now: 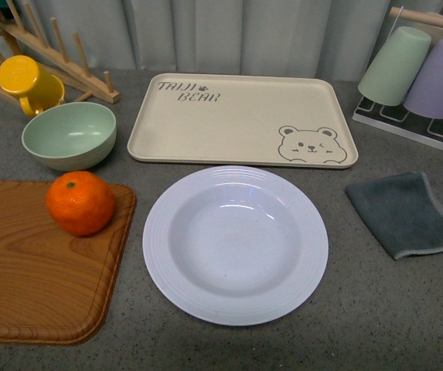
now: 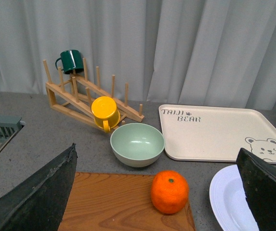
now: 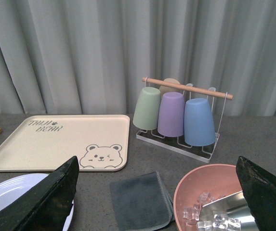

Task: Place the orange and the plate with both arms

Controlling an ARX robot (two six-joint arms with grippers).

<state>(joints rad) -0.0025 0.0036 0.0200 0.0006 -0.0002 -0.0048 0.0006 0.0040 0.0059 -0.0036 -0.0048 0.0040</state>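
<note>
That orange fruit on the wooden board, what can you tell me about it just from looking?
The orange is a round, bright fruit with glossy, finely dimpled peel and a small green stem dot facing up. It looks whole and unpeeled. It sits near the far right corner of the wooden cutting board, touching only that board. The pale green bowl stands just behind it and the white plate lies to its right, both apart from it. Nothing holds it.

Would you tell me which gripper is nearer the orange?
Left. The orange lies just ahead of the left gripper; the right gripper is beyond the plate, orange out of view.
</note>
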